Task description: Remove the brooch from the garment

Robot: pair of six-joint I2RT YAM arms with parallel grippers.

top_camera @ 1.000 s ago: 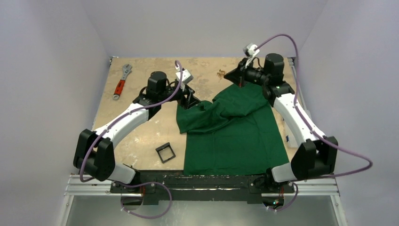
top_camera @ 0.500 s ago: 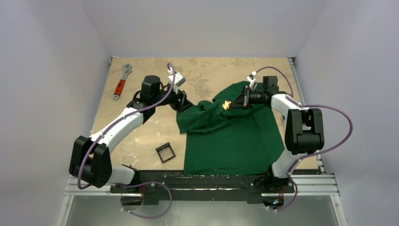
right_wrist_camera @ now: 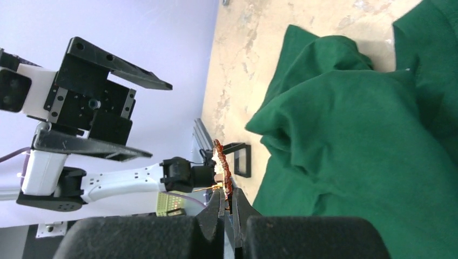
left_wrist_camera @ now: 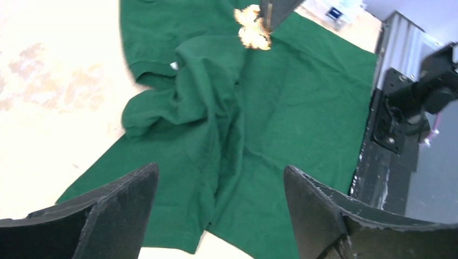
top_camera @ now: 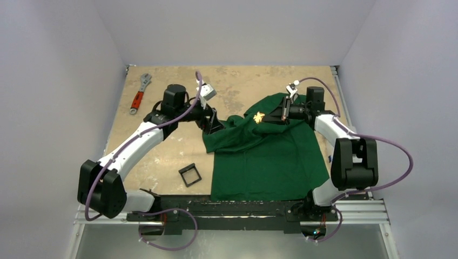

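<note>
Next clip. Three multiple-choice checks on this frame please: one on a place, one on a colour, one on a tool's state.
1. Where does the wrench lie?
A. far left corner of the table
B. on the garment
C. by the right arm's base

2. What colour is the garment?
A. dark green
B. blue
C. white

3. How is the left tool?
A. shut on cloth
B. open, empty
C. shut on the brooch

Key:
1 A, it lies on bare board at far left.
2 A, green in all views.
3 B, its jaws stand wide apart; the right tool pinches the brooch.
</note>
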